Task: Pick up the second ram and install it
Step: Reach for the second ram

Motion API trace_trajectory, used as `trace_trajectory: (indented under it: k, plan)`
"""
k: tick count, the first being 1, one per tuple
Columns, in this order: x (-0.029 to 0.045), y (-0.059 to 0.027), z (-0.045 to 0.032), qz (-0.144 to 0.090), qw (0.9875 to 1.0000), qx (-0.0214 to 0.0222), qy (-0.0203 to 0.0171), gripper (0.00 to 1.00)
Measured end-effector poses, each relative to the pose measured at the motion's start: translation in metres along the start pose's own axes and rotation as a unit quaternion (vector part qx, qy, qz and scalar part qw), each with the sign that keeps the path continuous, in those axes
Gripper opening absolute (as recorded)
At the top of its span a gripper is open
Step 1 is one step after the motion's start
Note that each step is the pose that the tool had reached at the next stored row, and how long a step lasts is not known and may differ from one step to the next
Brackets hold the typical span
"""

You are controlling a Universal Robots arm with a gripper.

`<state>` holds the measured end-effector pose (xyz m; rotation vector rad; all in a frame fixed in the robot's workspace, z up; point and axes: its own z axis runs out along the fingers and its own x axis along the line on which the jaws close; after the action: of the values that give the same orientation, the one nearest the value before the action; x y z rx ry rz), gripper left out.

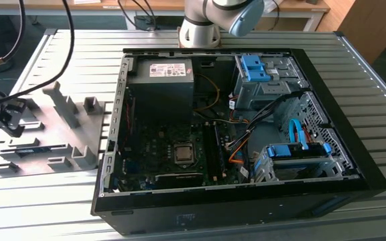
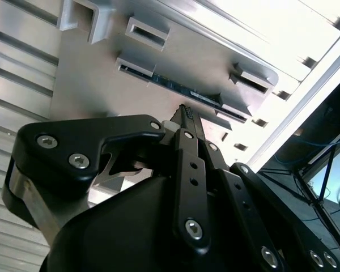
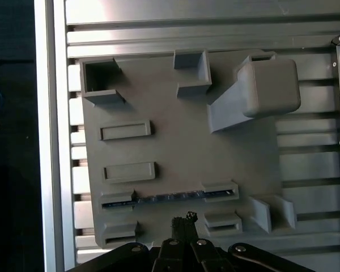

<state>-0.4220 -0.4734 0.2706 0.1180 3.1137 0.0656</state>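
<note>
The second ram (image 3: 175, 197), a thin, long, dark memory stick with a bluish sheen, is being kept on edge in the flat grey plastic holder tray (image 3: 170, 153). Its two ends are being cradled by low slotted blocks (image 3: 220, 190), so, judging from both wrist views, its long upper edge is being left exposed for a grasp. It is not being grasped by anything. The black robot hand (image 3: 184, 217) is being hovered just beside the stick's middle, apart from it, and appears to be clenched, with nothing caught in it. In the exterior view the hand is being held over the tray at that view's left, well apart from the open black computer case (image 1: 354, 168), which is being carried by the ribbed metal desk (image 1: 361, 55). Open room is being offered above the stick. The blocks beside it are low, and the tall grey post (image 3: 260, 90) is standing well apart.
</note>
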Motion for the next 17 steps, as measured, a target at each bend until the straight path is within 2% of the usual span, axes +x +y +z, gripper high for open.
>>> trace_trajectory:
  k: [17]
  plan:
    - [0.0074, -0.0033, 0.0208, 0.0, 1.0, 0.0, 0.0, 0.1]
